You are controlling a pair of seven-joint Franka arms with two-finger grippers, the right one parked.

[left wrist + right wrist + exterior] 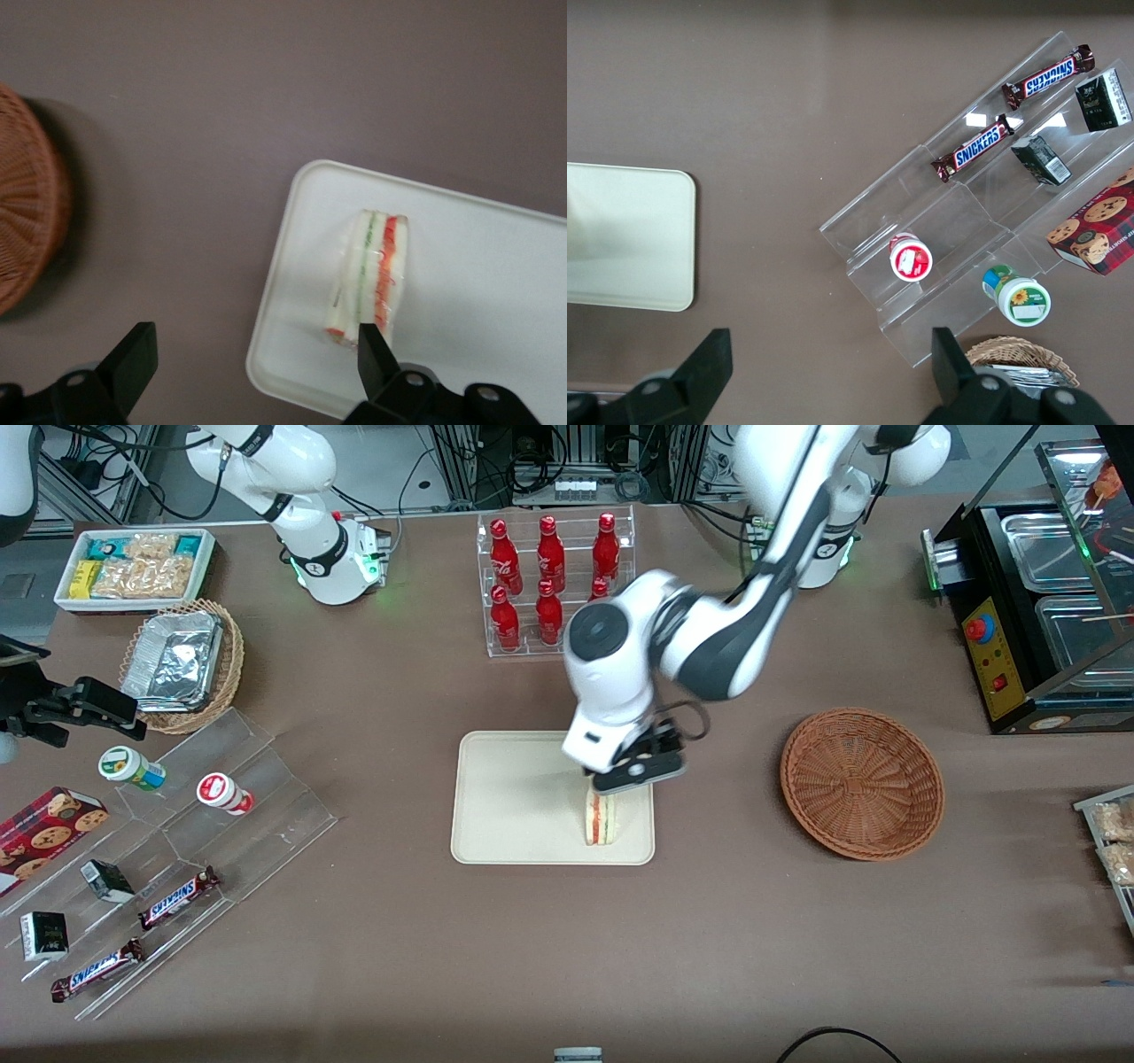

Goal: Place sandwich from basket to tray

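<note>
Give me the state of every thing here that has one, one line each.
sandwich: on the tray, standing on edge, released.
tray: holds the sandwich near one end.
basket: empty.
claw: open, well above the sandwich, gripping nothing.
bottle rack: holds red bottles, all upright.
foil containers: stacked in a tan basket.

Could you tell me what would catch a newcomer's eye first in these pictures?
First, the white working arm's gripper, open well above the sandwich, which lies on the cream tray in the middle of the table. Next, the reddish-brown basket, empty, beside the tray toward the working arm's end. Then the red bottles in a clear rack, farther from the front camera than the tray.
</note>
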